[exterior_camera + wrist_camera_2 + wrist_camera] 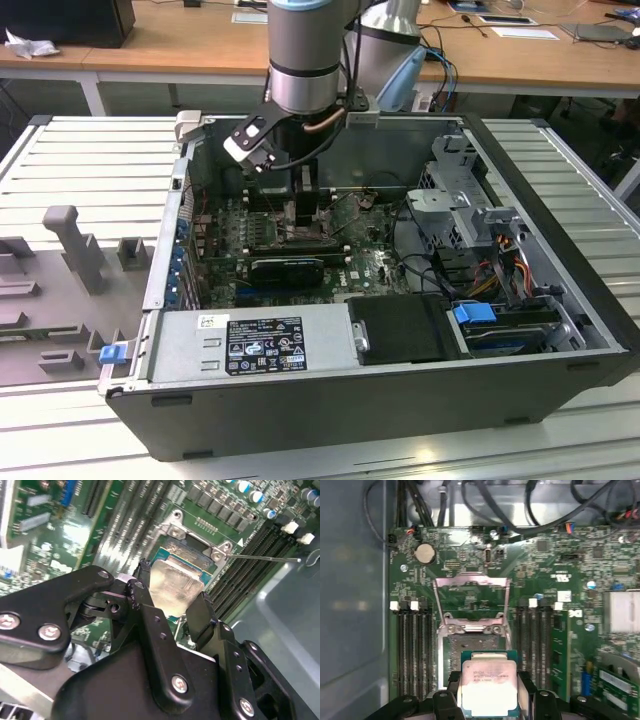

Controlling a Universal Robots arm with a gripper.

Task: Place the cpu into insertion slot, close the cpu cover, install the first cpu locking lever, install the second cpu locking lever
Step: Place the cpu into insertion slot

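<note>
My gripper [488,692] is shut on the cpu [487,680], a small square chip with a pale silver face, and a black finger [202,612] presses each side. In both wrist views the cpu [175,582] hangs just over the near edge of the insertion slot [452,650], whose dark frame [187,547] shows beyond it. The cpu cover [472,582], a grey metal frame with a square window, stands flipped open past the slot. A thin lever rod [265,557] sticks out sideways. In the exterior view the gripper [303,205] reaches down inside the open computer case [400,400].
Long black memory slots [412,650] run along both sides of the socket [535,645]. A black expansion card [290,268] lies just in front of the gripper. The power supply [250,345], a drive cage [460,200] and loose cables [420,240] crowd the case.
</note>
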